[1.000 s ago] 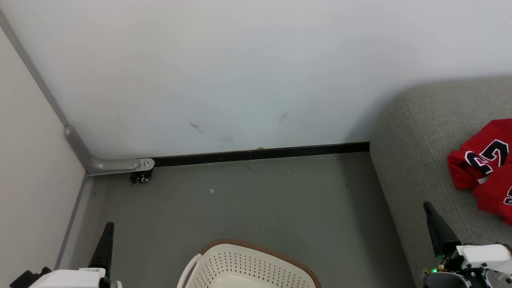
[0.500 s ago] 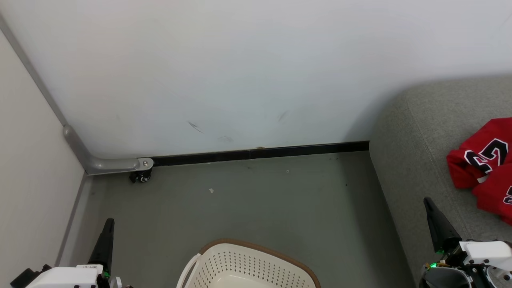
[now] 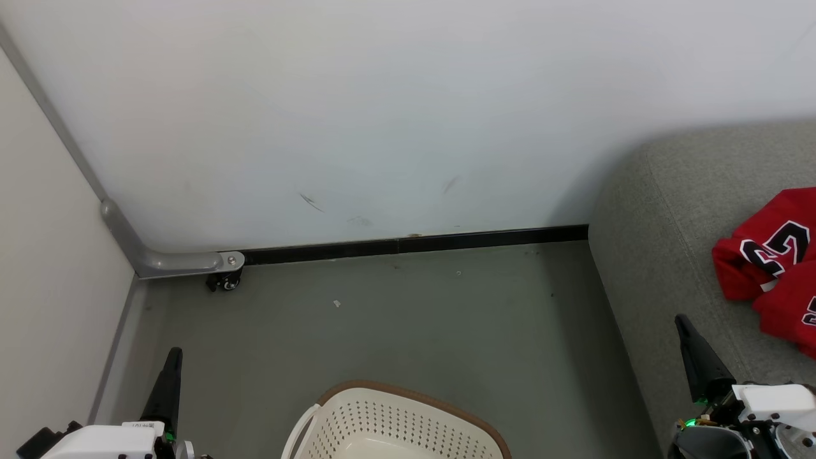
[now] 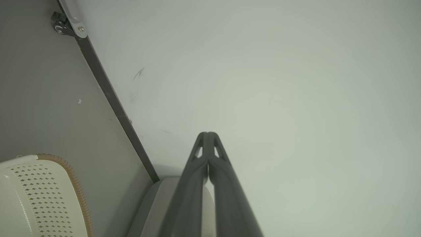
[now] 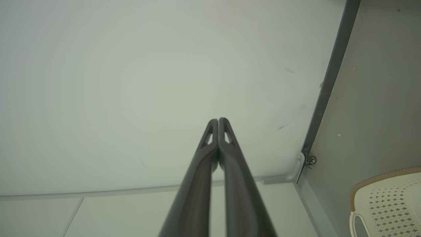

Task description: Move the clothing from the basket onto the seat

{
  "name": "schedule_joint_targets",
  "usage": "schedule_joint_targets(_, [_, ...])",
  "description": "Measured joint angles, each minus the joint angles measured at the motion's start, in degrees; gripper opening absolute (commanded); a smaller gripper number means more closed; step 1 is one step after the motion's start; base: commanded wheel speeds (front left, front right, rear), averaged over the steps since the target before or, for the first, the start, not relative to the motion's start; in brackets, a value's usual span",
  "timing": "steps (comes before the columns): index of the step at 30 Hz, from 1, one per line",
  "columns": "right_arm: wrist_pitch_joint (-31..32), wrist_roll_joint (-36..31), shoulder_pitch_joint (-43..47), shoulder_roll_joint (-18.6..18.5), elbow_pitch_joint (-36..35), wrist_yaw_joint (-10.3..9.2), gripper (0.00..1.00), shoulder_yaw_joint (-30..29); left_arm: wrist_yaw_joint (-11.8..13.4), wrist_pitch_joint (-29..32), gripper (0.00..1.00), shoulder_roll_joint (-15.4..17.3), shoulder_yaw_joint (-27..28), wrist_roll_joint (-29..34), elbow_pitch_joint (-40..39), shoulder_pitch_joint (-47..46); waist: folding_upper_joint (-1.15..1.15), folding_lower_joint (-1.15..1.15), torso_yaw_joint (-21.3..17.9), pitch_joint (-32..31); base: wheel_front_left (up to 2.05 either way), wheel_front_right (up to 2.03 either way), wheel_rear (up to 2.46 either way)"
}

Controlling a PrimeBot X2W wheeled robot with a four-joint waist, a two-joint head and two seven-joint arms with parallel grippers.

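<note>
The grey sofa (image 3: 669,204) stands right of the laundry basket (image 3: 408,417), and the red "23" clothing (image 3: 768,261) lies bunched on its cushion, well right of the basket. The likeliest slip, I judge, is calling the job done with a garment left behind, since the basket's floor is out of sight. A careless swing of the right gripper (image 3: 683,322), which is right of the basket and near the clothing, could also drag the heap. It and the left gripper (image 4: 208,133), left of the basket, have their fingers pressed together and hold nothing. The basket's lower part is cut off by the head view's bottom edge. The clothing runs off the right edge, so how many pieces lie there is unclear.
</note>
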Motion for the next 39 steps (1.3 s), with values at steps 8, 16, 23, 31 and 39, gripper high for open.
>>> schedule_joint_targets(8, [0.0,0.0,0.0,0.0,0.0,0.00,0.00,0.0,0.0,0.0,0.00,0.0,0.0,0.0,0.0,0.0,0.00,0.00,0.0,0.0,0.00,0.00,0.00])
schedule_joint_targets(16, [0.0,0.0,0.0,0.0,0.0,0.00,0.00,0.0,0.0,0.0,0.00,0.0,0.0,0.0,-0.1,0.0,0.00,0.00,0.0,0.0,0.00,0.00,0.00])
schedule_joint_targets(23, [0.0,0.0,0.0,0.0,0.0,0.00,0.00,0.0,0.0,0.0,0.00,0.0,0.0,0.0,-0.1,0.0,0.00,-0.01,0.0,0.0,0.00,0.00,0.00])
schedule_joint_targets(31, [0.0,0.0,0.0,0.0,0.0,0.00,0.00,0.0,0.0,0.0,0.00,0.0,-0.1,0.0,-0.1,0.0,0.00,-0.01,0.0,0.0,0.00,0.00,0.00])
schedule_joint_targets(39, [0.0,0.0,0.0,0.0,0.0,0.00,0.00,0.1,0.0,0.0,0.00,0.0,-0.1,0.0,-0.1,0.0,0.00,-0.01,0.0,0.0,0.00,0.00,0.00])
